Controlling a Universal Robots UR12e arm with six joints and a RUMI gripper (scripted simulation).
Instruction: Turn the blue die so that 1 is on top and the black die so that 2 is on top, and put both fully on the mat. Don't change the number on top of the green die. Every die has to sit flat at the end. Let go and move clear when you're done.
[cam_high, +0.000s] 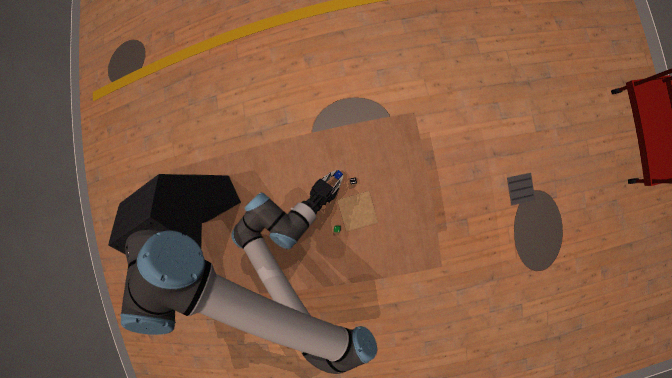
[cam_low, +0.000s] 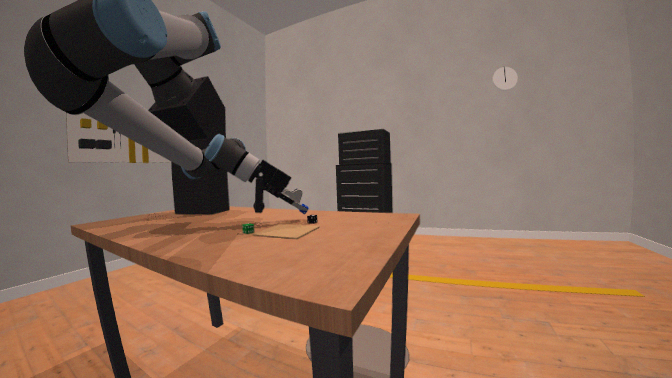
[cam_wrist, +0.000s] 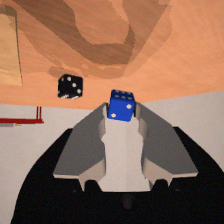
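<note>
My gripper (cam_high: 338, 175) (cam_low: 303, 208) (cam_wrist: 120, 103) is shut on the blue die (cam_high: 339, 174) (cam_low: 302, 211) (cam_wrist: 121, 106). It points slantwise down and holds the die a little above the table, off the mat. In the wrist view, the die's camera-facing side shows 2 and its far side shows 6. The black die (cam_high: 353, 181) (cam_low: 312, 219) (cam_wrist: 70, 86) stands on the table close to the held die, off the mat; its top number is too small to tell surely. The mat (cam_high: 357, 212) (cam_low: 287, 231) (cam_wrist: 7, 50) is tan. The green die (cam_high: 337, 228) (cam_low: 248, 228) sits beside the mat; its top number is unclear.
The wooden table (cam_high: 405, 150) (cam_low: 320, 270) carries the dice and mat. The arm reaches in from the robot's base side. A black drawer cabinet (cam_low: 364, 175) stands beyond the table, and a red cart (cam_high: 655, 130) stands far off on the floor.
</note>
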